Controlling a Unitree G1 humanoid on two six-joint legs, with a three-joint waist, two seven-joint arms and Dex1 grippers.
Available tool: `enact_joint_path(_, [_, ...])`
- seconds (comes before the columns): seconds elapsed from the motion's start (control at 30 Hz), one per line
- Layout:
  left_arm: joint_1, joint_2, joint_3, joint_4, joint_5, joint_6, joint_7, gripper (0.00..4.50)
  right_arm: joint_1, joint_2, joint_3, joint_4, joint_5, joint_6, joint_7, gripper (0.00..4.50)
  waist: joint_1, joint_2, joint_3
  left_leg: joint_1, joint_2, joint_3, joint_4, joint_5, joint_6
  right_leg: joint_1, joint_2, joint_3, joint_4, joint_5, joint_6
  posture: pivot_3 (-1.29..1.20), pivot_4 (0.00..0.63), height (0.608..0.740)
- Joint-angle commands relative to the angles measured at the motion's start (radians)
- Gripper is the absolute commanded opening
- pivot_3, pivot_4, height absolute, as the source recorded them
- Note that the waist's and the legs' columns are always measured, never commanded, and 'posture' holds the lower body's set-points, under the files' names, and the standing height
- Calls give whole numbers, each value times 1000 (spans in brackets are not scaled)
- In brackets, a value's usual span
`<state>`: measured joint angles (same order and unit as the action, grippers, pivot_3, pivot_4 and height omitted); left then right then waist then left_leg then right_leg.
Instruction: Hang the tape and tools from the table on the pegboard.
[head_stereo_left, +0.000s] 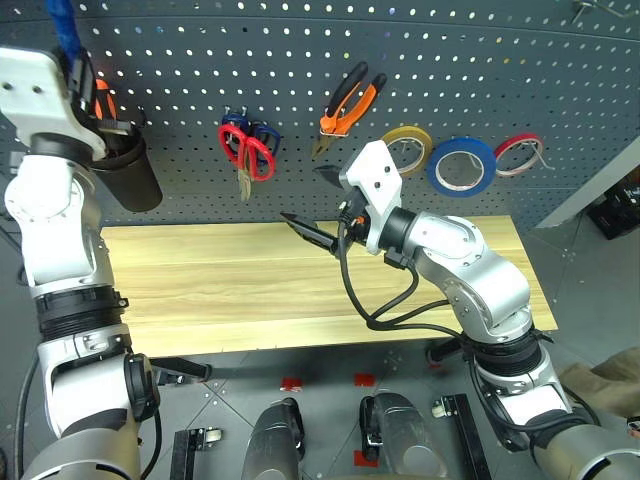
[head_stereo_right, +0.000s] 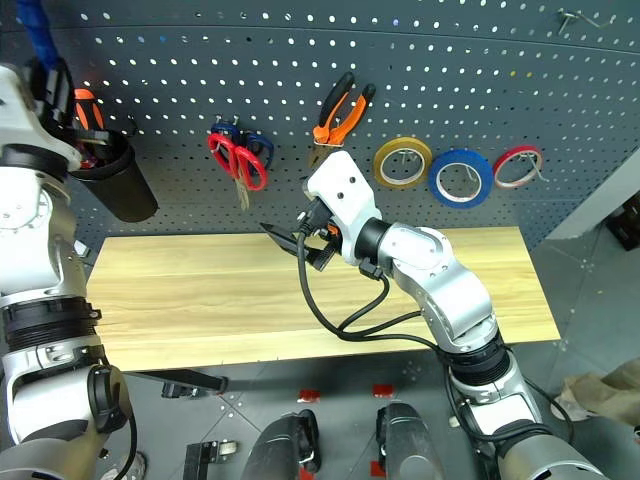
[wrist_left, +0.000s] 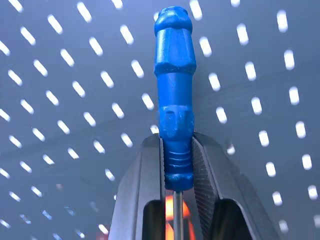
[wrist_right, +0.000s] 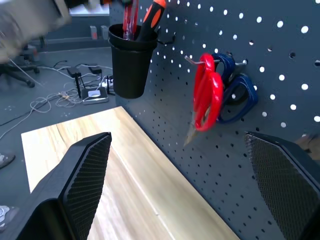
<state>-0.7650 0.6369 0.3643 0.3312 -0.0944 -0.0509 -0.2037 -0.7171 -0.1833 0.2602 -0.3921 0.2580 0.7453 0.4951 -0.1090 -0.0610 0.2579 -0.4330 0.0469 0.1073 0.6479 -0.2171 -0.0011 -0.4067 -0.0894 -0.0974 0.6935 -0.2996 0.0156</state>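
My left gripper (wrist_left: 176, 145) is shut on the ribbed lower end of the small blue-handled screwdriver (wrist_left: 174, 85), held handle-up close to the pegboard (head_stereo_left: 200, 60) at the upper left, just above a black cup (head_stereo_left: 130, 175). My right gripper (head_stereo_left: 316, 205) hovers open over the middle of the wooden table (head_stereo_left: 220, 285), pointing at the red-handled scissors (head_stereo_left: 248, 150). The scissors hang on a hook. The orange-and-black pliers (head_stereo_left: 348, 105) hang to their right, and the blue tape (head_stereo_left: 462, 166) hangs further right.
Blue-handled scissors (head_stereo_left: 265, 135) hang behind the red pair. A yellow roll (head_stereo_left: 408, 148) and a red roll (head_stereo_left: 518, 152) flank the blue tape. The black cup holds orange and red screwdrivers (wrist_right: 150, 17). Cables and gear lie on the floor beyond the table's left end.
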Motion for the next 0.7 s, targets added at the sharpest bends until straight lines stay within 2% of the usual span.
enact_joint_path(0.03, [3, 0, 4, 21, 15, -86, 30, 419, -14, 17, -6, -69, 20, 6, -13, 4500, -4, 0, -1, 0, 0, 0, 0, 0, 0, 0, 0, 0, 0, 0, 0, -259, 159, 740])
enact_joint_path(0.13, [35, -8, 11, 17, 26, -98, 73, 419, -14, 38, -27, -79, 42, 13, -18, 4500, -8, 0, -1, 0, 0, 0, 1, 0, 0, 0, 0, 0, 1, 0, 0, -258, 160, 740])
enact_joint_path(0.2, [67, -21, 27, -1, 19, -107, 99, 1160, -17, 42, -34, -78, 54, 18, -17, 4500, -12, 0, -3, 0, 0, 0, 2, 0, 0, 0, 0, 0, 2, 0, 0, -258, 160, 740])
enact_joint_path(0.43, [138, -62, 32, -111, 4, -139, 148, 3243, -17, 23, -27, -58, 52, 3, -8, 4500, -23, -1, -8, 0, 0, -1, 8, 0, 0, 0, 0, 1, 6, 0, 0, -250, 151, 740])
enact_joint_path(0.7, [334, -113, -48, -360, 12, -20, 89, 3243, 19, -14, -38, -48, 40, -16, -13, 4500, -31, 3, -42, 0, 1, -2, 10, 0, 1, 1, 0, 1, 8, 0, 0, -240, 139, 740])
